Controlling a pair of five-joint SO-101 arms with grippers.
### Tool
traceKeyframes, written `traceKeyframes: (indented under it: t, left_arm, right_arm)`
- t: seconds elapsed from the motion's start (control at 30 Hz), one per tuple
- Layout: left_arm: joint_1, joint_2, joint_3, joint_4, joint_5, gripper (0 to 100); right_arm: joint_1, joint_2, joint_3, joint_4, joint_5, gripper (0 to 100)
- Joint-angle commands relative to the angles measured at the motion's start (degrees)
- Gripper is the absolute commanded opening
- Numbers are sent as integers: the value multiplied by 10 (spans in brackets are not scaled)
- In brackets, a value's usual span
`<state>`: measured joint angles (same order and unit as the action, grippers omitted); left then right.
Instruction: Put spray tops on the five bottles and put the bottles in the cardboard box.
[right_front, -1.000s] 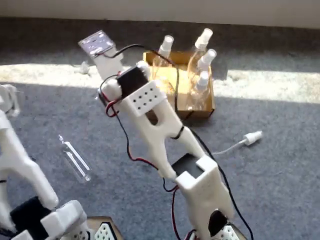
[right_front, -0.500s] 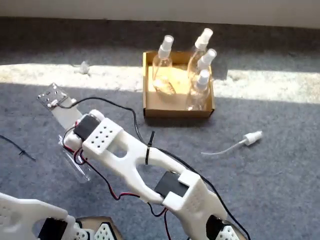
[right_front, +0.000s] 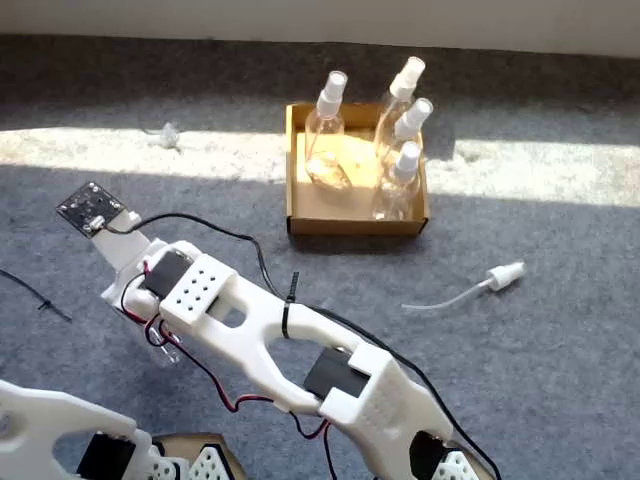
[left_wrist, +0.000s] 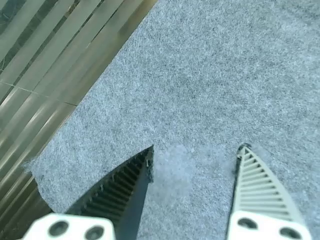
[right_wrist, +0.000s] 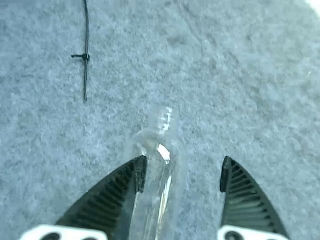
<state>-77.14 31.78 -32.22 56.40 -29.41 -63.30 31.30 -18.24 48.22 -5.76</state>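
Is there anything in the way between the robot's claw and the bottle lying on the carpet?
Nothing visible is in the way. The right gripper is open, and the capless bottle lies on the carpet between its fingers. A black cable tie lies farther off, clear of both.

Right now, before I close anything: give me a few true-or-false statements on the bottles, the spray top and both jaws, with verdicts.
1. Four bottles stand in the box, each with a top on. True.
2. The loose top lies in the box. False: it lies on the carpet, outside the box.
3. The right jaws are shut on the fifth bottle. False: they are open, with the bottle lying on the carpet between them.
4. The fifth bottle has no top on. True.
5. The left jaws hold a top. False: they are open over bare carpet.
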Motion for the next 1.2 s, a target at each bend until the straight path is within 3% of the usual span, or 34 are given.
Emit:
traceKeyframes:
  t: [0.0,0.33,0.57,0.7,0.83,0.93,1.0,1.17]
  left_arm:
    - [-3,-8,-29,-9,-4,246]
    - [-3,-11,-29,-9,-4,246]
    - [-3,-12,-29,-9,-4,246]
    - [-3,-12,-29,-9,-5,246]
    - [-2,-14,-29,-7,-5,246]
    - [1,-36,-44,45,-5,246]
    - [10,-61,-60,95,-4,246]
    - [58,-134,-86,198,-4,246]
  right_arm:
    - [-5,11,-4,-50,-4,211]
    - [1,108,-57,-7,-3,191]
    - [29,116,-152,128,-3,13]
    - [65,115,-237,237,-3,5]
    - [98,115,-411,396,1,5]
    - [111,115,-602,530,1,5]
    - [138,103,-717,531,4,4]
    - [293,29,-714,531,55,4]
